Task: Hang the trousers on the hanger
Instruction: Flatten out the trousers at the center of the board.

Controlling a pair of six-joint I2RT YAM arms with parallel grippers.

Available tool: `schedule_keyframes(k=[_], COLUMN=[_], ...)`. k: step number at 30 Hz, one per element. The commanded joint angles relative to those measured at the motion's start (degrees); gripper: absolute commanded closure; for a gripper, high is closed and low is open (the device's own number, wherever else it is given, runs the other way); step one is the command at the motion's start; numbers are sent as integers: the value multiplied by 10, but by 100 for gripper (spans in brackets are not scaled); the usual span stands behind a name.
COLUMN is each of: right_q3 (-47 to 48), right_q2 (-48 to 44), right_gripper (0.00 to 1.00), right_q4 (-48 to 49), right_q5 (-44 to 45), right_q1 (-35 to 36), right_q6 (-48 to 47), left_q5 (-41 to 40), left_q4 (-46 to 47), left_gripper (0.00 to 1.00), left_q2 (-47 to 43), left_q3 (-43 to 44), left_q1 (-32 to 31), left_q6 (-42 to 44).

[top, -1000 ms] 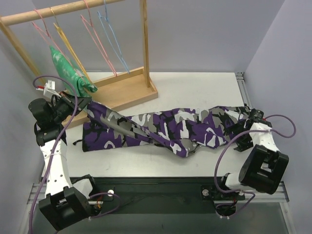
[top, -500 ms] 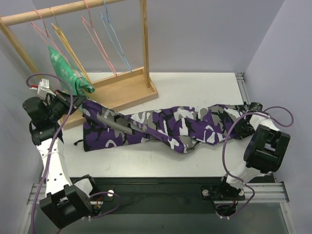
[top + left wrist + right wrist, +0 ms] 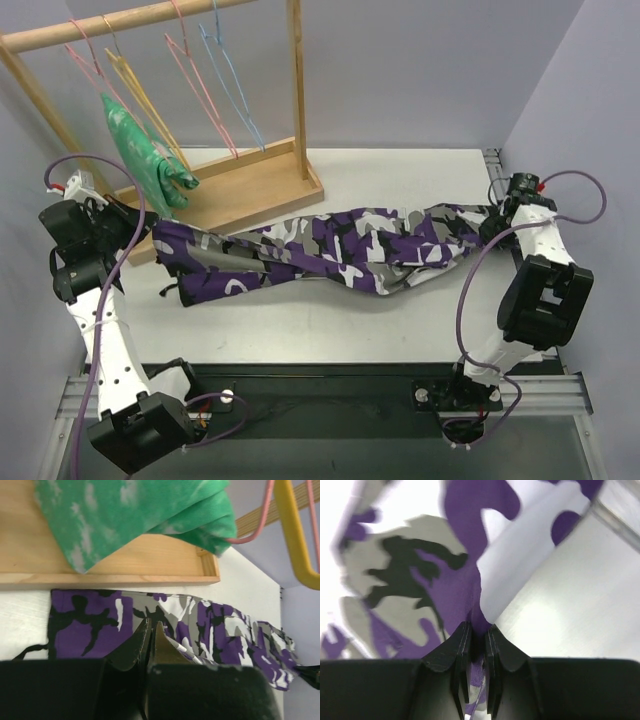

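The camouflage trousers [image 3: 340,245] lie stretched left to right across the white table [image 3: 400,170]. My left gripper [image 3: 143,228] is shut on their left end; in the left wrist view its fingertips [image 3: 151,625] are pressed together over the purple cloth [image 3: 225,630]. My right gripper [image 3: 492,226] is shut on their right end near the table's right edge, and the right wrist view shows a fold of cloth [image 3: 455,580] pinched between the closed jaws of the gripper [image 3: 477,629]. The yellow hanger [image 3: 140,90] hangs bare on the wooden rail, and its corner [image 3: 295,545] shows in the left wrist view.
The wooden rack's base [image 3: 250,185] stands at the back left, just behind the trousers. A green-and-white garment [image 3: 140,155] hangs low on a pink hanger [image 3: 85,65]. Another pink hanger [image 3: 205,85] and a blue hanger [image 3: 235,80] hang further right. A metal rail [image 3: 495,165] borders the table's right edge.
The right gripper has closed on the trousers' right end and moved farther back. The left gripper has drawn the left end leftward. The trousers now lie straighter.
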Motion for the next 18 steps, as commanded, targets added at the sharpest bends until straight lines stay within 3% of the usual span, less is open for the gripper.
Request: schedule_keyframes(k=[1,7,9,12,14,18], right_q3=[120,257,295,421,500,434], right_q2=[-15,60,99,199,250,213], right_gripper=[100,100,94,79,63,38], right_q4=[-11,-6,1,-61,-103,-122], right_q5=[73,148,114,24,4,-3], right_q1=[51,124,137,143,143,141], right_q6=[-17,-26,-54,-72,-74,-79], left_q5=[-97,-158,-162,-164,-167,-168], left_q4=[-48,-93,-98,-103,-104,-98], left_gripper=[100,100,100,100,100,100], left_q2=[-16,-29,-39,-51,-58,-59], left_q3=[30,-7,-29,-60,-74,-81], left_q1=[9,8,8,7,7,8], left_q6=[47,47,48,53,57,57])
